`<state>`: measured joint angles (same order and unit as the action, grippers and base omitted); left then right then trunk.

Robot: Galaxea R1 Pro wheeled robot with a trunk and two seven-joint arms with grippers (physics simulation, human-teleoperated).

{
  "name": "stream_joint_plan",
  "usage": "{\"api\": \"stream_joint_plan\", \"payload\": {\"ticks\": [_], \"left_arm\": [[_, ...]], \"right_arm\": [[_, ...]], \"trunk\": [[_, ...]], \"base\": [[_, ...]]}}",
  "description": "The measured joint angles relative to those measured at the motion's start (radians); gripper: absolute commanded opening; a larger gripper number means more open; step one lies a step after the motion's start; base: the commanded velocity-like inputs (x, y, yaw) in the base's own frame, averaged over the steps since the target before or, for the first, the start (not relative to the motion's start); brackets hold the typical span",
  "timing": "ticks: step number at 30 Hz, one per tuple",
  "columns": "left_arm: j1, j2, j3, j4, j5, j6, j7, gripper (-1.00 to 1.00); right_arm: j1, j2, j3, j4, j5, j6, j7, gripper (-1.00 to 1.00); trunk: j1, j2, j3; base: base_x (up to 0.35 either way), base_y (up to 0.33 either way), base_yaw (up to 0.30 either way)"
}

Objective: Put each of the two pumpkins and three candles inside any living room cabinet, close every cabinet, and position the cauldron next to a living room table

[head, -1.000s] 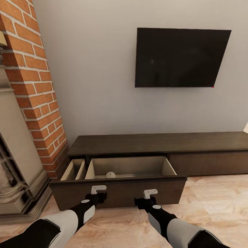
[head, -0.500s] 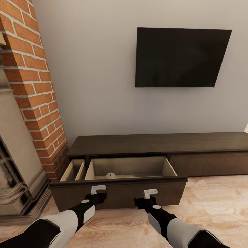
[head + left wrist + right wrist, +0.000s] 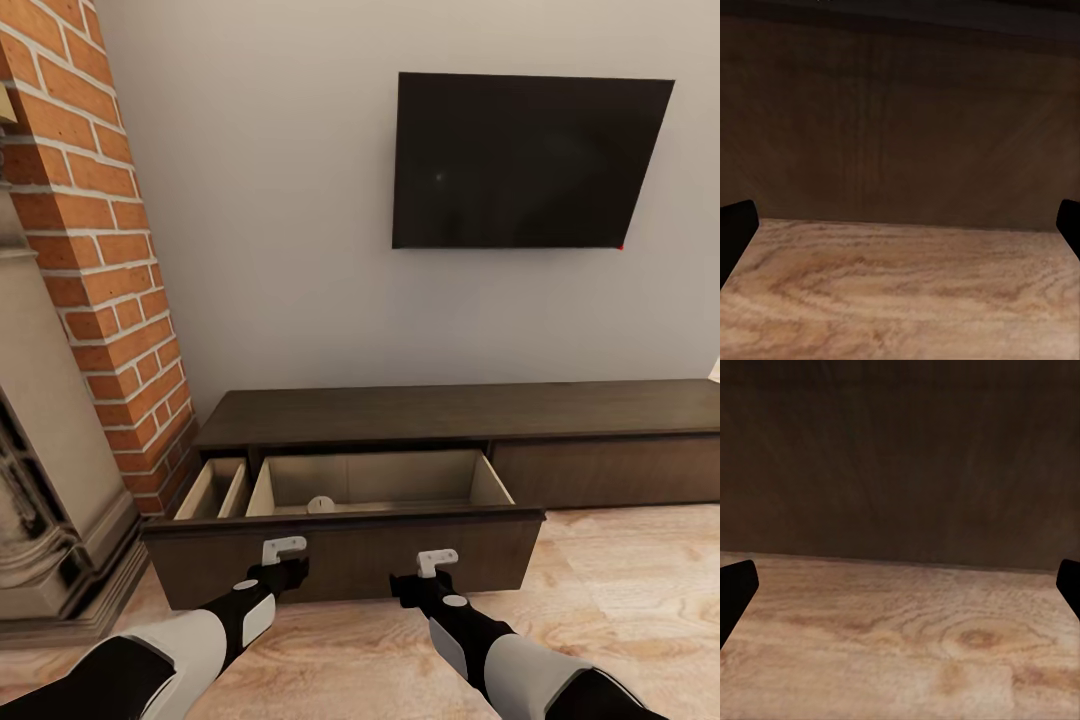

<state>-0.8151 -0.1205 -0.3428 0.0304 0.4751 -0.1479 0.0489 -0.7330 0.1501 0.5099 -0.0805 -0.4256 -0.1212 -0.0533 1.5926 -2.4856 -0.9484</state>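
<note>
Dark cabinet (image 3: pixel 900 457) front above wood floor (image 3: pixel 900 645), between wide-spread pincer fingertips (image 3: pixel 733 592).

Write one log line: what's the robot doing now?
stage: at open cabinet drawer | inside: one candle | left pincer: open, empty | right pincer: open, empty

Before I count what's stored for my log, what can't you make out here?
- Candle in the open drawer: the drawer front hides its lower part, head view.
- Drawer floor near the front: hidden likewise.
- Side compartment: bottom out of sight.
- Cabinet: cut off at the right edge.
</note>
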Motion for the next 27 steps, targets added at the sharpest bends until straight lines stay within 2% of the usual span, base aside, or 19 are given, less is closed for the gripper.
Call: {"api": "stream_joint_plan", "payload": {"ticks": [5, 18, 27], "left_arm": [[0.0, 0.001, 0.0, 0.0, 0.0, 0.0, 0.0, 1.0], [0.0, 0.002, -0.002, 0.001, 0.001, 0.0, 0.001, 1.0], [0.0, 0.002, -0.002, 0.0, -0.001, 0.0, 0.0, 1.0]], "right_arm": [[0.0, 0.0, 0.0, 0.0, 0.0, 0.0, 0.0, 1.0], [0.0, 0.0, 0.0, 0.0, 0.0, 0.0, 0.0, 1.0], [-0.001, 0.0, 0.0, 0.0, 0.0, 0.0, 0.0, 1.0]], "trunk": [[0.0, 0.0, 0.0], [-0.001, 0.0, 0.0], [0.0, 0.0, 0.0]], "base": [[0.059, 0.0, 0.0], [0.313, 0.0, 0.0], [0.051, 0.0, 0.0]]}}
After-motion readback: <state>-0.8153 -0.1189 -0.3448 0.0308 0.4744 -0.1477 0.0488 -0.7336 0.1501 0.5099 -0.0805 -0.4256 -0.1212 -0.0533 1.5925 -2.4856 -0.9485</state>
